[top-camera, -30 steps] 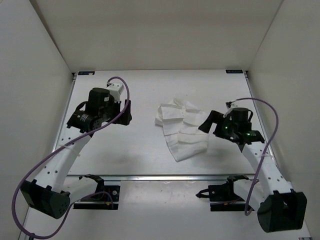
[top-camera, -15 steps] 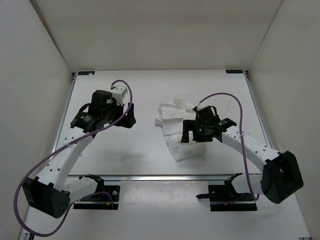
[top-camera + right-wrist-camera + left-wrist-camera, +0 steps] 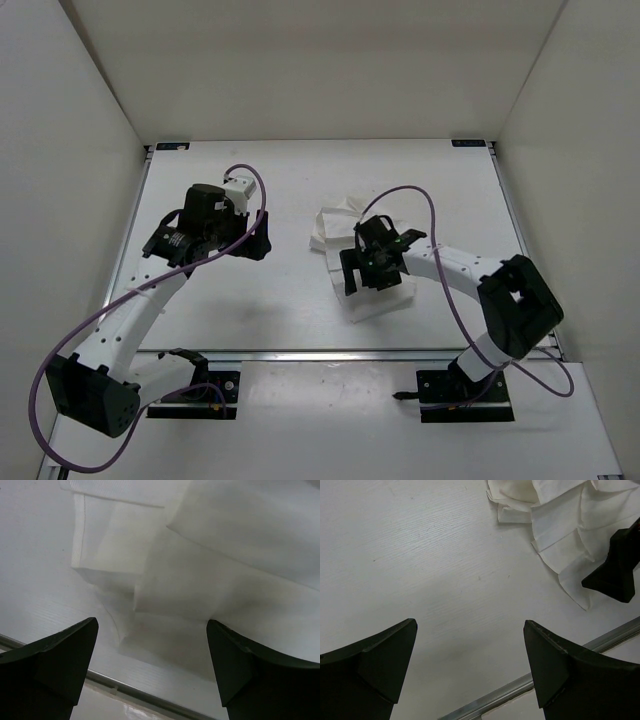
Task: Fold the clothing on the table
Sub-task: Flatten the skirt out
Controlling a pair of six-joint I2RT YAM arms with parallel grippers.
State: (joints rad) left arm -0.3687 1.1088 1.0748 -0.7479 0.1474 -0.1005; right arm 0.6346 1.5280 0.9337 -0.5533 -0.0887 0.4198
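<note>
R tool (image 3: 367,277) moved over clothing (image 3: 336,226), jaws wide.

White arm links (image 3: 128,318), black motor joints (image 3: 88,395), looping purple cables (image 3: 70,341), black wedge-shaped jaws.

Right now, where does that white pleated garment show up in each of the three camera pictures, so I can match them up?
Top external: the clothing lies just right of centre, partly under the right gripper.
Left wrist: the clothing fills the upper right corner.
Right wrist: the clothing fills most of the picture.
Shared landmark: the metal rail along the near edge, by the garment's lower tip in every view.
</note>
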